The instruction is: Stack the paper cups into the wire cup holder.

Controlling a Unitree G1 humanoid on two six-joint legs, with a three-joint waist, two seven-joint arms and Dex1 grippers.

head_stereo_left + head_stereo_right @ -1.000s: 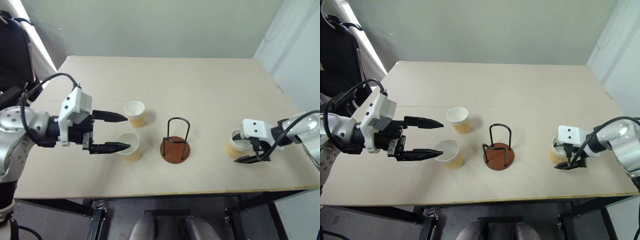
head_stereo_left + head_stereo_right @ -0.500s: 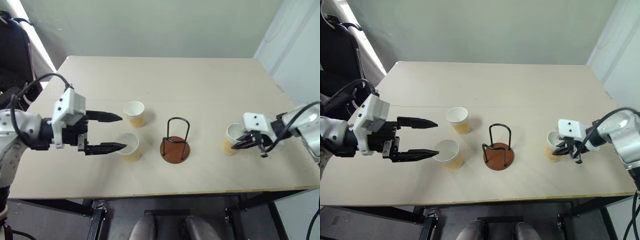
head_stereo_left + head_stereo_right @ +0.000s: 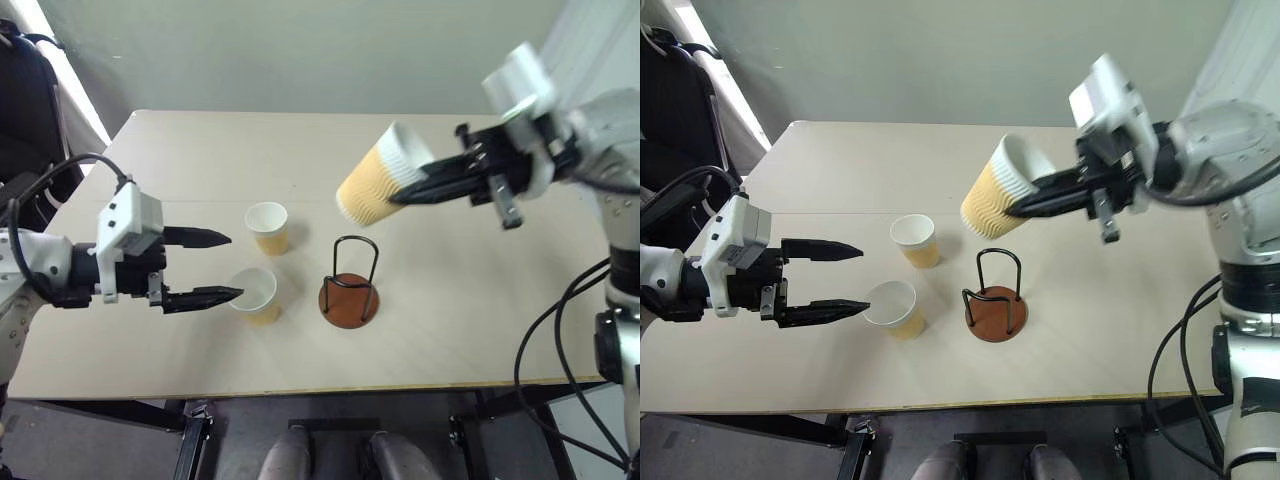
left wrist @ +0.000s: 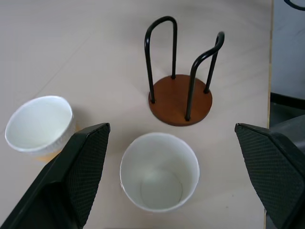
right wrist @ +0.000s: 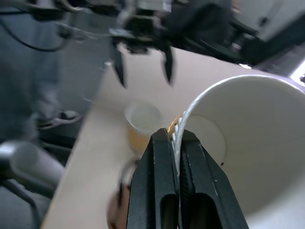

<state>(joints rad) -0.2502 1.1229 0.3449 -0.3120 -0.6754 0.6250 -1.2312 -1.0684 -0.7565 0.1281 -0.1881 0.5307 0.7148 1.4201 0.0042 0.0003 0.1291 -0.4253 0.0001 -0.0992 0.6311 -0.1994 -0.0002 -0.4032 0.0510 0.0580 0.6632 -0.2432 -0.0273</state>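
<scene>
Carrying one paper cup (image 3: 375,180) pinched by its rim in my right hand (image 3: 425,187), fingers clamped on the wall, I have it tilted in the air above the wire cup holder (image 3: 350,282). To seat it well I would level the cup, centre it between the two wire loops, then lower it. My left hand (image 3: 212,267) hangs wide open, empty, beside the near cup (image 3: 254,294). Count: two cups, one holder, on the worktop (image 3: 450,320).
</scene>
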